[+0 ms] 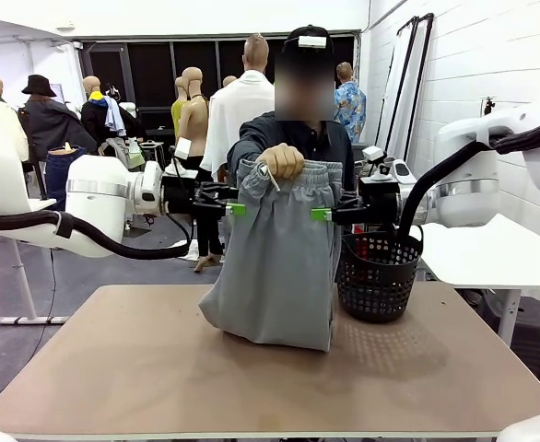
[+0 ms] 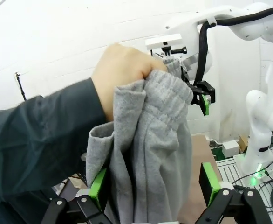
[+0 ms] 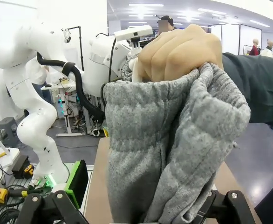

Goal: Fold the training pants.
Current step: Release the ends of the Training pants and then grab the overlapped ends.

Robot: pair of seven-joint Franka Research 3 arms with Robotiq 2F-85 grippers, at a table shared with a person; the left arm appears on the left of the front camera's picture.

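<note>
Front view: the left end effector [image 1: 234, 209] comes in from nine o'clock with its fingers level, its green pad at the left edge of the training pants [image 1: 275, 267], just below the waistband. The pants hang in the middle of the picture. The person's hand [image 1: 282, 160] bunches the waistband at the cloth's twelve o'clock, and a white drawstring [image 1: 270, 176] dangles under the fist. The pants' lower end hangs smooth over the tabletop [image 1: 141, 368]. From three o'clock the right end effector [image 1: 322, 215] meets the pants' right edge at about the same height. At the pants' four o'clock, just beside them, a black mesh basket [image 1: 378, 276] stands upright on the tabletop.

Left wrist view: the left end effector [image 2: 153, 184] stands wide, with the pants [image 2: 150, 140] hanging between its green pads [image 2: 98, 183]. The pad at seven o'clock lies against the cloth and the one at five o'clock is clear of it. The hand [image 2: 120, 77] grips the waistband at eleven o'clock, and a dark sleeve [image 2: 34, 140] runs off toward nine. The right end effector [image 2: 204, 100] shows beyond the cloth at two o'clock.

Right wrist view: the right end effector [image 3: 143, 198] is wide too, with the pants [image 3: 174, 140] hanging between its fingers. Its green pad [image 3: 77, 183] at seven o'clock is apart from the cloth, and the finger at five o'clock is partly hidden behind it. The hand [image 3: 178, 53] clenches the waistband at twelve o'clock.
</note>
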